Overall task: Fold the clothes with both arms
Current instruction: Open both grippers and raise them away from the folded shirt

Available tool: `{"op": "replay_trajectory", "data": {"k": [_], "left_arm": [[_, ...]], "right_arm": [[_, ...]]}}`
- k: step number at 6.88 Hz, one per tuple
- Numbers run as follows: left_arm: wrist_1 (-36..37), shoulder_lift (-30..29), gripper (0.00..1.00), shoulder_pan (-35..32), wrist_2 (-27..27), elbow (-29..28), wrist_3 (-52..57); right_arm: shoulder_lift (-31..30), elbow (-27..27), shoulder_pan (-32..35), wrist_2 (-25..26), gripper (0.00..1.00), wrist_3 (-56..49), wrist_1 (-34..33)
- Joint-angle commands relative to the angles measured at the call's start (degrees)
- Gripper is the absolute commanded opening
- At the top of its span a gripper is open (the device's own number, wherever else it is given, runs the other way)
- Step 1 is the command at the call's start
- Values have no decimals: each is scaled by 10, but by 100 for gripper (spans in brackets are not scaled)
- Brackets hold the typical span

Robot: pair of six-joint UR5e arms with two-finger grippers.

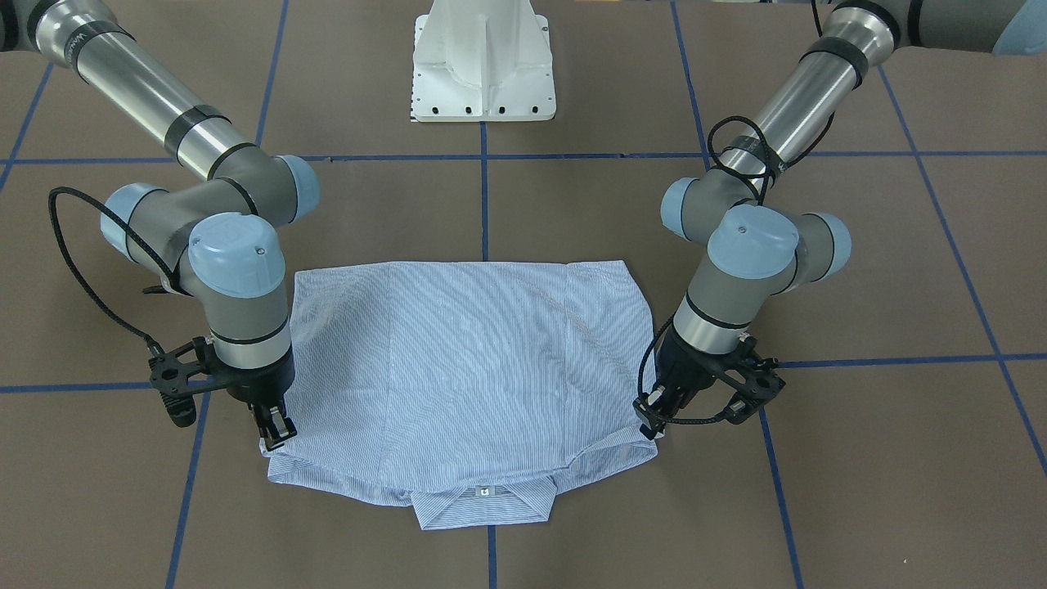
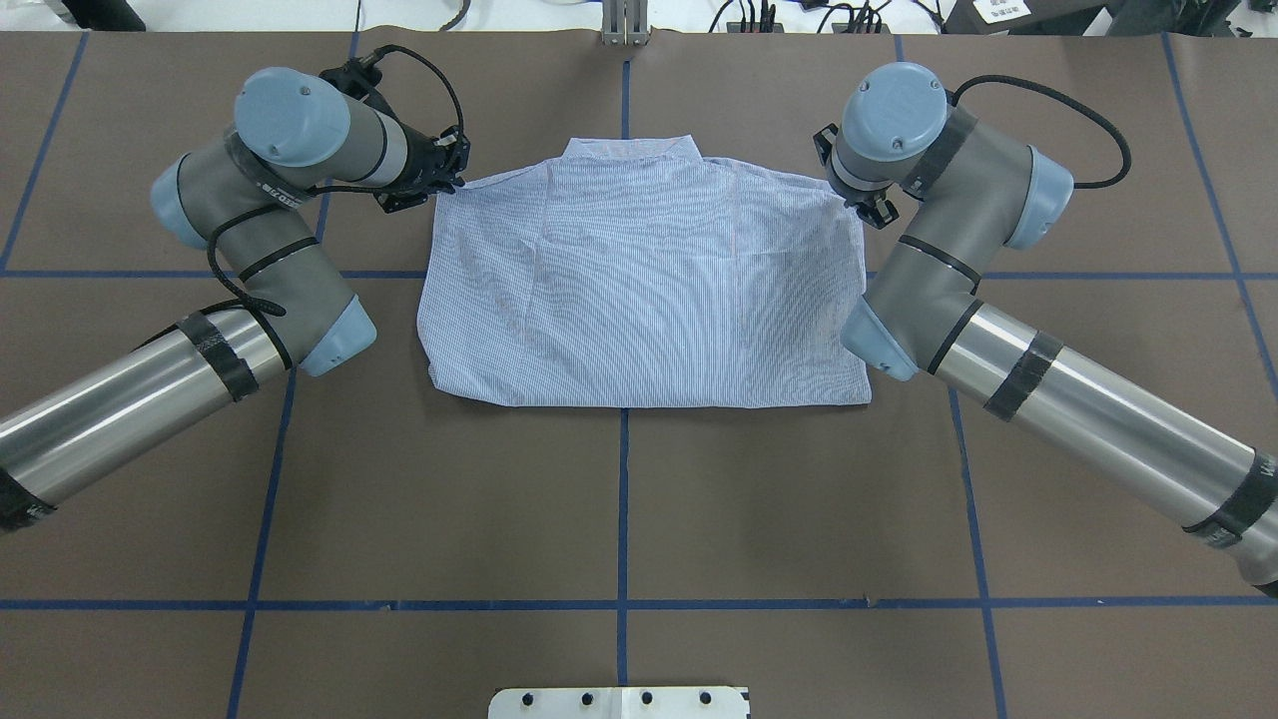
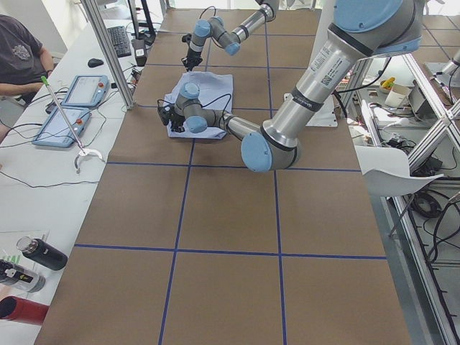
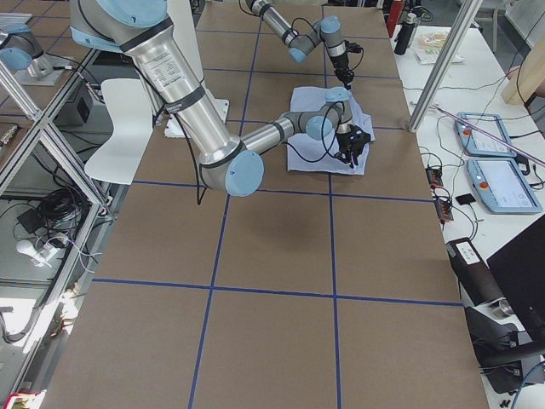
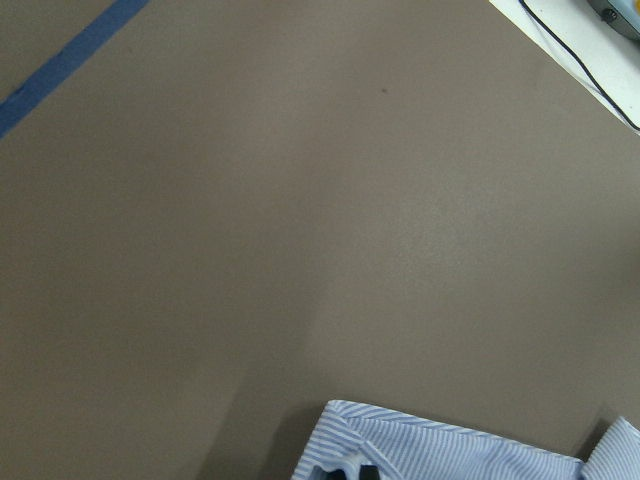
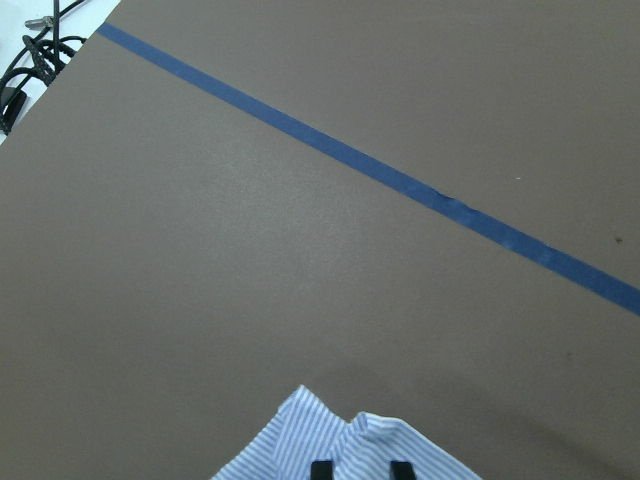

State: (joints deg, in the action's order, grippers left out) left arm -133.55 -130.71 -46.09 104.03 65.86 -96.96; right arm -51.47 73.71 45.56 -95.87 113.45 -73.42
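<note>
1. The table [image 2: 619, 499] is brown with a grid of blue tape lines [image 2: 621, 604]. It lies bare on every side of the cloth, with the widest free stretches to the left and right of the cloth.
2. The left arm [image 2: 130, 384] and right arm [image 2: 1078, 409] come in from either side. Each is bent at the elbow, with its wrist turned down beside a far corner of the cloth.
3. The shirt [image 2: 639, 290] lies flat at the table's middle, folded to a rough rectangle. Its near edge is straight and runs well short of a cross line of tape.
4. The left gripper [image 1: 650, 421] sits at 1 collar-side corner, its fingers pinched on the shirt's edge.
5. The right gripper [image 1: 276, 429] sits at the other collar-side corner, its fingers closed on a puckered bit of shirt.
6. The collar [image 1: 483, 507] points away from the base and juts past the folded edge.
7. A small white label [image 1: 485, 492] shows on the collar.
</note>
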Motion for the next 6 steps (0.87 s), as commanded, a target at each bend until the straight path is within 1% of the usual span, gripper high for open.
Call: {"op": "replay_trajectory", "data": {"k": [1,2,3,4,5,6], "left_arm": [[-5,-2,35,-10,0,1,0],[-23,-2,36,-28,6,3,1],[-46,-2,41,-35,6,5,1],[-70,5,41,-57,19,17,2],[-99,39,43,-76,66,39,2],[-103,49,44,-76,69,50,3]], "right_arm": [[13,-2,20,-34,100,-31,2],[13,7,20,-38,100,-36,2],[-17,55,20,-46,100,-36,2],[-83,152,0,-47,100,-32,2],[-140,237,-28,-46,100,-19,-5],[-183,292,-64,-40,100,30,-5]]}}
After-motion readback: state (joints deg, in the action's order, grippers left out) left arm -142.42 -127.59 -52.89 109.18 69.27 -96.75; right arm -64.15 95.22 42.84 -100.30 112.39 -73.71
